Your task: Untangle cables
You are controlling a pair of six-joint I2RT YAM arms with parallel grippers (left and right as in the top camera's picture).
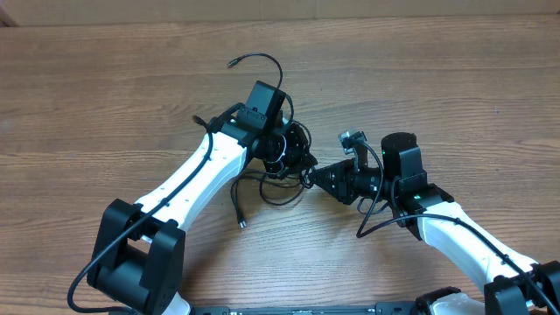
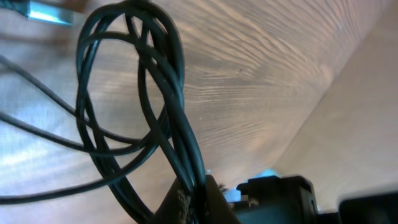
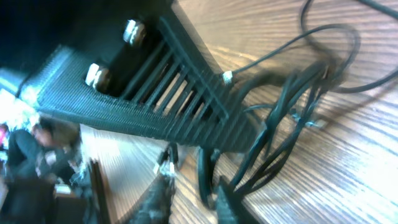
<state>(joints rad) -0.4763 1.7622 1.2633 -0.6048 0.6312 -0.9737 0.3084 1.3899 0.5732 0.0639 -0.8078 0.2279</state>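
Observation:
The cables point(image 1: 273, 182) are thin black cords in a small tangle at the table's middle, with loops hanging toward the front. My left gripper point(image 1: 291, 156) is shut on a bunch of the cords; in the left wrist view several strands point(image 2: 168, 93) run up out of the pinched fingers point(image 2: 199, 202). My right gripper point(image 1: 308, 175) is just right of the tangle, its tip at the cords. In the right wrist view its fingers point(image 3: 193, 199) are apart, with one cable loop point(image 3: 205, 177) between them and more loops point(image 3: 292, 106) beyond.
One loose cable end point(image 1: 232, 63) arcs to the far side; another plug end point(image 1: 242, 225) lies toward the front. The left gripper's ribbed black body point(image 3: 168, 93) fills much of the right wrist view. The right arm's own thick wire point(image 1: 367, 223) loops beside it. Wooden table point(image 1: 437, 70) all round.

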